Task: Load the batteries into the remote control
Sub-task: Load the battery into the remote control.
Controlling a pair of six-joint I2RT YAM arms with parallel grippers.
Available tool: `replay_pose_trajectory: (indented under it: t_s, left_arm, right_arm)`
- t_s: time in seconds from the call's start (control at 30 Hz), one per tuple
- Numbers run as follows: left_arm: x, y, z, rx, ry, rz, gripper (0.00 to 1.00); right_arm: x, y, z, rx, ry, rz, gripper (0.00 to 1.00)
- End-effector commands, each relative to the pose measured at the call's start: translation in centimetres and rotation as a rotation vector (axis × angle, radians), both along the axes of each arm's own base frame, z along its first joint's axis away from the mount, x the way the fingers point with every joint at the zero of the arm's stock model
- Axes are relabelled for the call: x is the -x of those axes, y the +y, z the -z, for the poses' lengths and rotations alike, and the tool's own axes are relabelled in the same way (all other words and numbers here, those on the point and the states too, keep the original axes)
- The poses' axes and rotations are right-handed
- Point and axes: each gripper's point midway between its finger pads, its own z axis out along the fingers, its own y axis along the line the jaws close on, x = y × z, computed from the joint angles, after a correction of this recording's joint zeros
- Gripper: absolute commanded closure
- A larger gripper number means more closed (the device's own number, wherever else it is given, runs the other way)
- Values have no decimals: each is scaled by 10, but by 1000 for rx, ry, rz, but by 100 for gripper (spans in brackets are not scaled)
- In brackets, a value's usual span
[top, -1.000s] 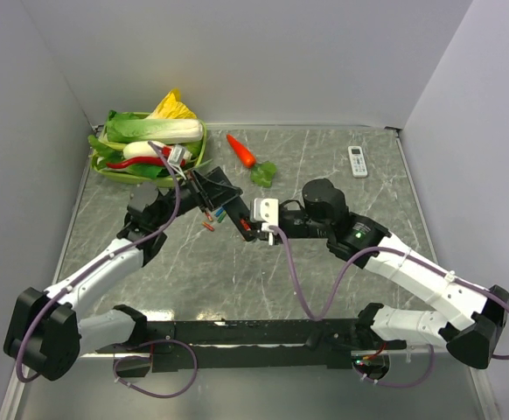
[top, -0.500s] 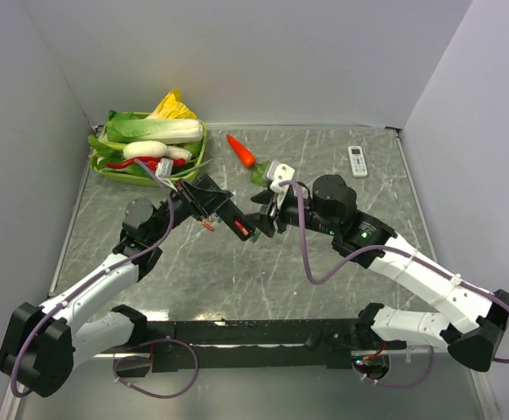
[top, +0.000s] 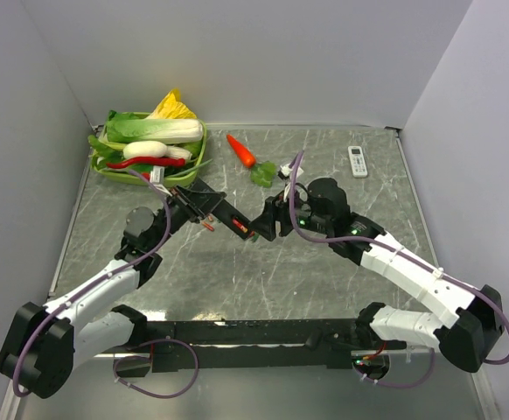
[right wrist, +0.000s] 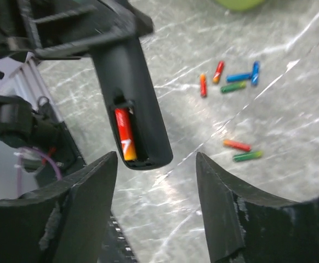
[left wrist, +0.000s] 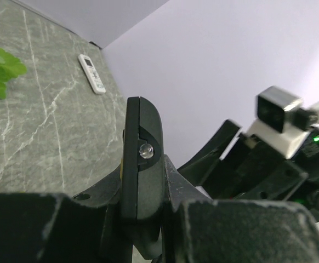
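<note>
Left claw [left wrist: 142, 197] clamped on remote [right wrist: 127, 76], held tilted above table [top: 324, 271]. Right claw [right wrist: 155, 181] spread wide, holding nothing, just off remote's free end. Bay faces right claw, uncovered; one red-orange battery [right wrist: 124, 139] seated inside. Loose batteries [right wrist: 233, 79] on table beyond right claw.

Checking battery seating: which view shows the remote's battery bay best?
Right wrist: the remote's open bay faces it, with one red-orange battery inside. The top view shows only a red speck there; the left wrist sees the remote edge-on, bay hidden.
</note>
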Motion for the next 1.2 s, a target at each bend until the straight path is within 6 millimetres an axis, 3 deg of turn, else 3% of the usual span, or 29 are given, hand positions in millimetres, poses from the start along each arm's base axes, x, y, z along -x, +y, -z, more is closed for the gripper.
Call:
replay_pose_trajectory:
  t_s: [0.0, 0.13, 0.77, 0.93, 1.17]
  left_arm:
    - [2, 7, -39, 116, -84, -25, 98]
    - [2, 7, -43, 126, -89, -21, 98]
    - [6, 6, -55, 172, -101, 7, 98]
    - [8, 5, -58, 179, -108, 13, 98]
    - [10, 6, -62, 185, -117, 17, 98]
  right_arm:
    - [6, 13, -8, -134, 98, -32, 31]
    - [7, 15, -15, -241, 131, -42, 30]
    - [4, 11, -15, -385, 204, -47, 38]
    - [6, 14, -14, -395, 215, -68, 49]
    - [4, 16, -8, -375, 228, -71, 57]
